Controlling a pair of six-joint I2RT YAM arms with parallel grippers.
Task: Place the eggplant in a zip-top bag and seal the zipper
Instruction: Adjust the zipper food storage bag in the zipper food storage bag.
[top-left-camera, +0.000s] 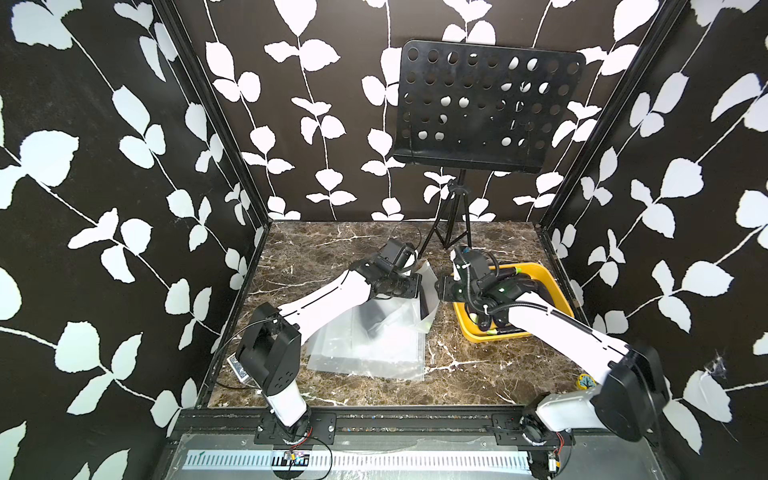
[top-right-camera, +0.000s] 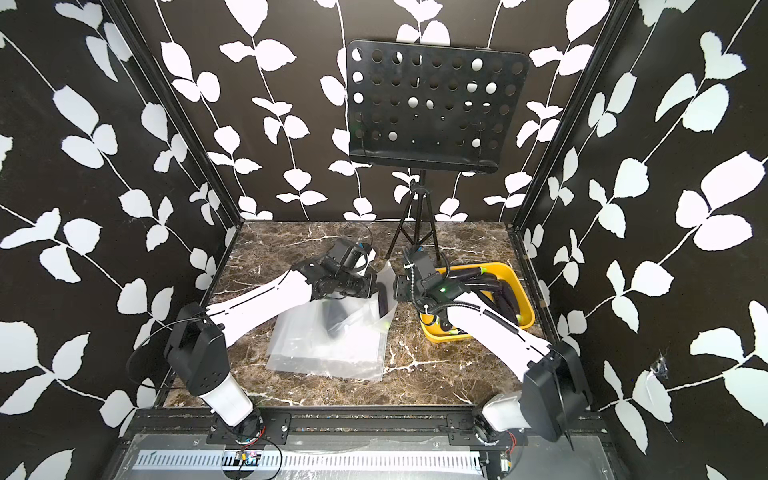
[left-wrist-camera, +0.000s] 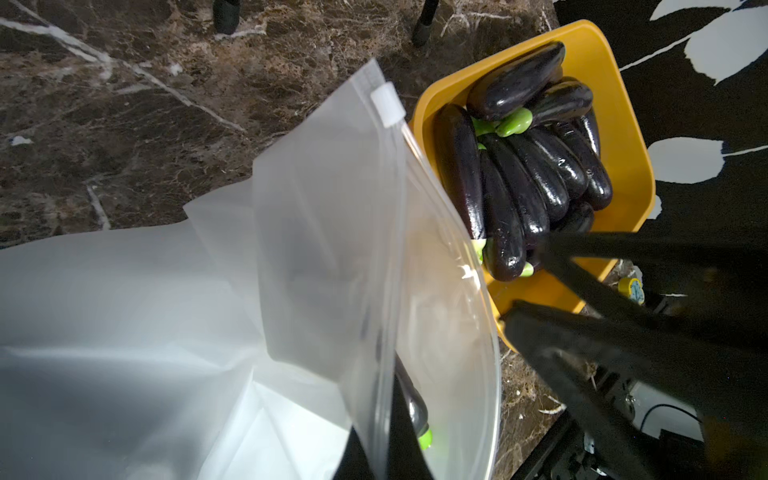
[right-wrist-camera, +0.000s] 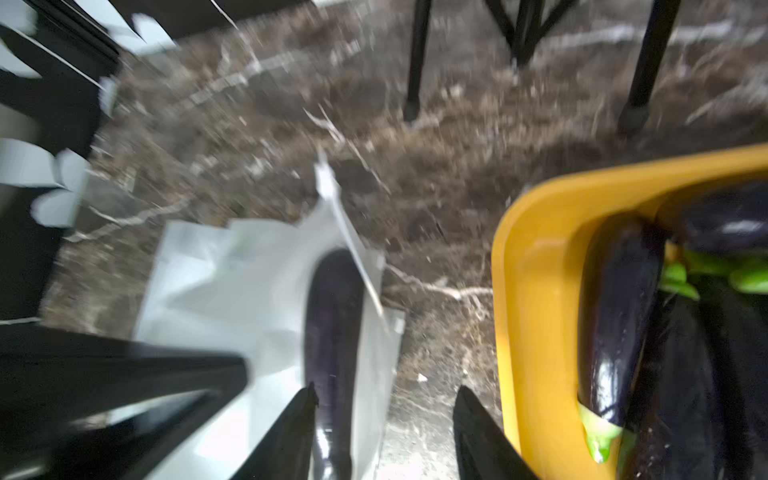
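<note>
A frosted zip-top bag lies mid-table with its mouth lifted at the right. My left gripper is shut on the bag's rim by the zipper track; the white slider sits at the far end. A dark purple eggplant with a green stem lies inside the bag's mouth. Just right of the mouth, my right gripper is open and holds nothing, with one finger beside the eggplant. The right wrist view is blurred.
A yellow bin with several more eggplants stands right of the bag, under the right arm. A black music stand rises at the back on tripod legs. A small yellow object lies front right.
</note>
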